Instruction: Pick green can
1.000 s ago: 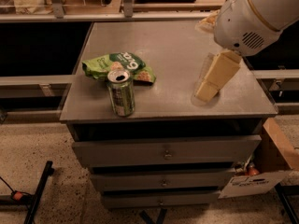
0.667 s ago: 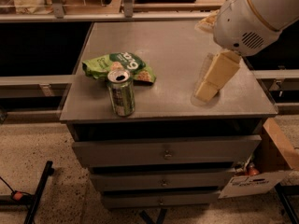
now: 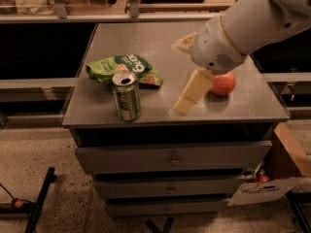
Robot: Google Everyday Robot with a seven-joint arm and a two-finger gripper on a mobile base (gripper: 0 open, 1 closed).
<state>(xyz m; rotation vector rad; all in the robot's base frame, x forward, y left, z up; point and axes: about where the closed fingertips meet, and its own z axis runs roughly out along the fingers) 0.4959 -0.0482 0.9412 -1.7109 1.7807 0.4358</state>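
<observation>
The green can stands upright near the front left edge of the grey cabinet top, its silver top open. A flat green snack bag lies just behind it. My gripper hangs over the middle of the top, to the right of the can and apart from it. It is open and empty: one cream finger points down toward the surface and the other sticks out behind the white wrist.
A red-orange round fruit sits on the top right of the gripper, partly behind the wrist. Drawers fill the cabinet front. A cardboard box stands on the floor at right, a black stand leg at left.
My arm and gripper have moved left and slightly down toward the can, uncovering the red-orange fruit. The can and the bag have not moved.
</observation>
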